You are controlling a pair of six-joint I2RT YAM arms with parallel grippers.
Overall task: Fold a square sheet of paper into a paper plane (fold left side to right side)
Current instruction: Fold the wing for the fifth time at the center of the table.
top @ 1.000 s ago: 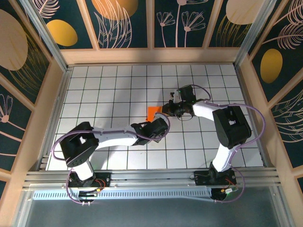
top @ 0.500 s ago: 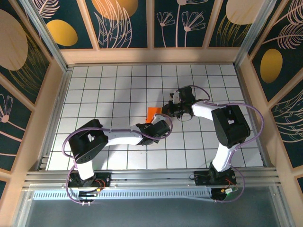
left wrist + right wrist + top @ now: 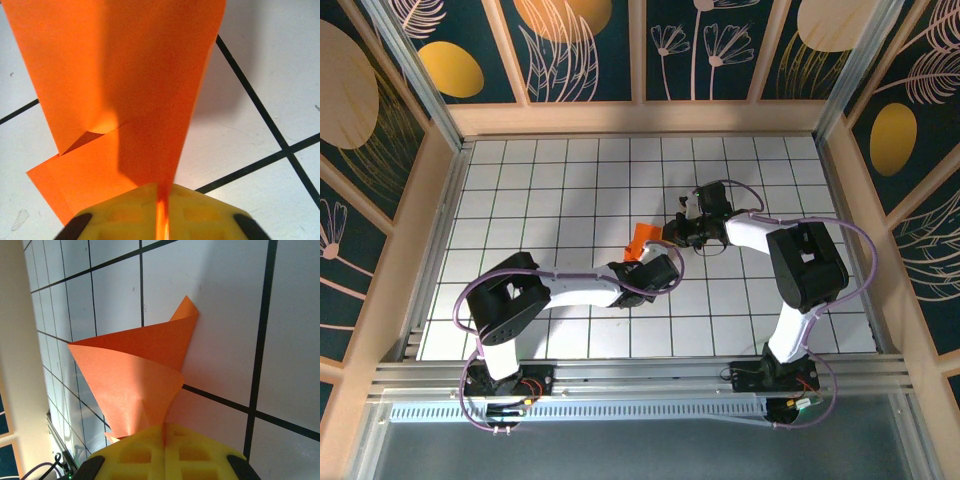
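Note:
The square sheet of paper, bright orange and partly folded, sits near the middle of the grid table between both grippers. In the left wrist view the paper rises as a curved flap, and a lower layer lies flat on the table. My left gripper is shut on its near edge, the yellow fingers pressed together with orange showing in the seam. In the right wrist view the paper curls into a cone. My right gripper is shut on its tip. From above, the left gripper is below the paper and the right gripper is at its right.
The white grid table has wooden walls at the back and on both sides. Both arms reach toward the middle, the left arm low across the front and the right arm coming from the right.
My left gripper has closed onto the paper's near edge. The paper has lifted and tilted slightly. The right gripper has stayed shut in the same place.

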